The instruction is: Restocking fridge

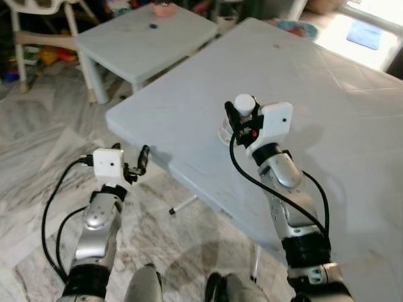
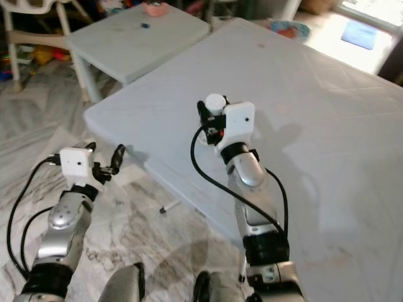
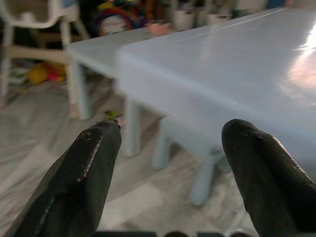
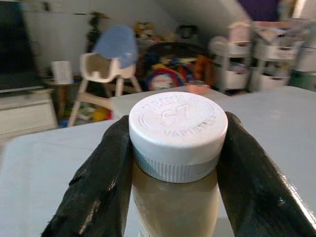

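A glass bottle (image 1: pixel 239 113) with a white screw cap (image 4: pixel 177 133) stands over the big pale blue table (image 1: pixel 327 107), a label showing on its side. My right gripper (image 4: pixel 175 158) is shut on the bottle just under the cap, one black finger (image 4: pixel 101 182) on each side. Off the table's near corner, above the floor, my left gripper (image 1: pixel 140 162) hangs open with nothing between its fingers (image 3: pixel 79 182).
A smaller pale blue table (image 1: pixel 148 34) stands beyond the big one, with a pink cup (image 1: pixel 164 9) on it. A white high chair (image 1: pixel 44 25) and toys stand at the far left. Marble floor (image 1: pixel 38 138) lies below my left arm.
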### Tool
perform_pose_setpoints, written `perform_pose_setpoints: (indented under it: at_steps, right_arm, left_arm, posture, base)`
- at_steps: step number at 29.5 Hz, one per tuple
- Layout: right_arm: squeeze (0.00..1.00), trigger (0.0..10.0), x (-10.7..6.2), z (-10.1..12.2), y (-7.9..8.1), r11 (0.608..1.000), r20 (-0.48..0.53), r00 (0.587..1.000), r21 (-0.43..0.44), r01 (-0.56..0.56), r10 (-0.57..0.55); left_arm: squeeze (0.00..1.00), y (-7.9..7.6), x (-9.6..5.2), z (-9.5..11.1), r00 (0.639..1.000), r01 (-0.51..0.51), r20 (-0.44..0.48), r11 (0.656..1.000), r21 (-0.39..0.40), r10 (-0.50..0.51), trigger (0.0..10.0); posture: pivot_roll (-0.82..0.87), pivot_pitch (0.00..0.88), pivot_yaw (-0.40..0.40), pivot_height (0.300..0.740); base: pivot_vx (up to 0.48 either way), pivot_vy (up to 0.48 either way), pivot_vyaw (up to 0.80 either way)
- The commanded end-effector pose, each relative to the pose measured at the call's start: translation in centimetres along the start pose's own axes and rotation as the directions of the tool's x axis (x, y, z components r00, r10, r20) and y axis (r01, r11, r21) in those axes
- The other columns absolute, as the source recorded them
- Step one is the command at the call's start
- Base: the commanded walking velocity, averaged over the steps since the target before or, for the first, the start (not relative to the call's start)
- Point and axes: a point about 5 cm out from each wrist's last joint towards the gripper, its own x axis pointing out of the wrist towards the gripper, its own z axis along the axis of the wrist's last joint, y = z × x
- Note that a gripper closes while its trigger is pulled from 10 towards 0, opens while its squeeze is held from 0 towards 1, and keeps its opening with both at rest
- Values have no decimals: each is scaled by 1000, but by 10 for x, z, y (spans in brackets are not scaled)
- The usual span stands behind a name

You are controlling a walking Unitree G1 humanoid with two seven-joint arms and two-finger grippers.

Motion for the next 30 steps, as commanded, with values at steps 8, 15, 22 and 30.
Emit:
perform_pose_setpoints:
  at_steps: [8, 15, 22, 30]
  right_arm:
    - [0, 10000, -14, -23, -6, 999, -99, 995, 37, 8, -4]
    - [0, 10000, -9, -20, -4, 1000, -77, 997, 30, -3, 5]
    - [0, 10000, -7, -20, -6, 1000, -71, 997, 31, 2, 0]
    - [0, 10000, -5, -20, -2, 999, -60, 998, 26, -28, 29]
  left_arm:
    - [0, 8, -7, -7, 999, -33, -37, 999, 14, 33, 10000]
    - [0, 8, -14, -16, 996, -57, -67, 998, 5, 57, 10000]
    - [0, 2, -18, -22, 995, -56, -88, 998, -3, 55, 10000]
    - [0, 3, -17, -20, 995, -54, -84, 998, 12, 55, 10000]
  posture:
    - [103, 96, -64, 740]
    - [101, 89, -56, 740]
    - [102, 86, -51, 740]
    - [105, 79, -50, 740]
  base:
    - [0, 0, 800]
    - [0, 0, 800]
    - [0, 70, 800]
    - [-180, 270, 800]
